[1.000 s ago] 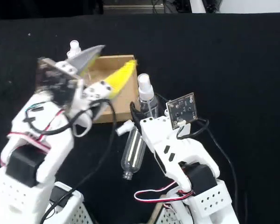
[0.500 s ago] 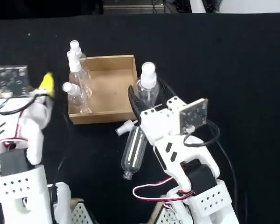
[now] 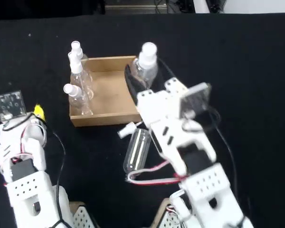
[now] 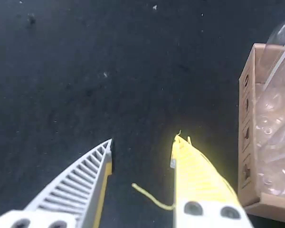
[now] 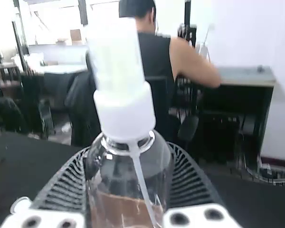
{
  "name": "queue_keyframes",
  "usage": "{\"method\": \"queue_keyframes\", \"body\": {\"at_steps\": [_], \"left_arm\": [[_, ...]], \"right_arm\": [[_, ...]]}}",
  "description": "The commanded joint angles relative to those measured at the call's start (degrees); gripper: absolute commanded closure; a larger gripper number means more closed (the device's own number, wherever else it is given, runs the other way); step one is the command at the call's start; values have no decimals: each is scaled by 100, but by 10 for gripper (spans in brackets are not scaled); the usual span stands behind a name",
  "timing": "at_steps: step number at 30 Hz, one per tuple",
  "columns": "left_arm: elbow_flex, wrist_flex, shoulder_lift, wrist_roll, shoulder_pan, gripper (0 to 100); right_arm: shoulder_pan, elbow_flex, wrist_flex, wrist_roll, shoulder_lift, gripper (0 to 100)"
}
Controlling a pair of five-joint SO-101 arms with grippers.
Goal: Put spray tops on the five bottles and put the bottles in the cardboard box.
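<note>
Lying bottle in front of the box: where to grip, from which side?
Mid-body, from above, closing across its width. The lying bottle rests flat on the table, long axis running away from the cardboard box, so its curved sides probably suit a top-down grip.

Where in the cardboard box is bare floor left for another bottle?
Bare: the cardboard box floor between the three bottles at its left wall and its right wall. Crowded: the table by its front right corner, with a loose spray top and a lying bottle.
</note>
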Motion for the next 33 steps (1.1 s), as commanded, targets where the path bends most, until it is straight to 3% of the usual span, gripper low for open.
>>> {"method": "queue_keyframes", "body": {"at_steps": [1, 10, 22, 33], "left_arm": [[716, -1266, -132, 0, -92, 820], [1736, -2593, -132, 0, -136, 820], [1833, -2576, -70, 0, 382, 820], [1833, -2400, -123, 0, 418, 820]], "right_arm": [[-70, -708, -167, 0, 963, 988], [-79, -796, -273, 9, 2149, 985], [-53, -163, -4730, -9, 4180, 988], [-44, -690, -5758, -26, 5956, 988]]}}
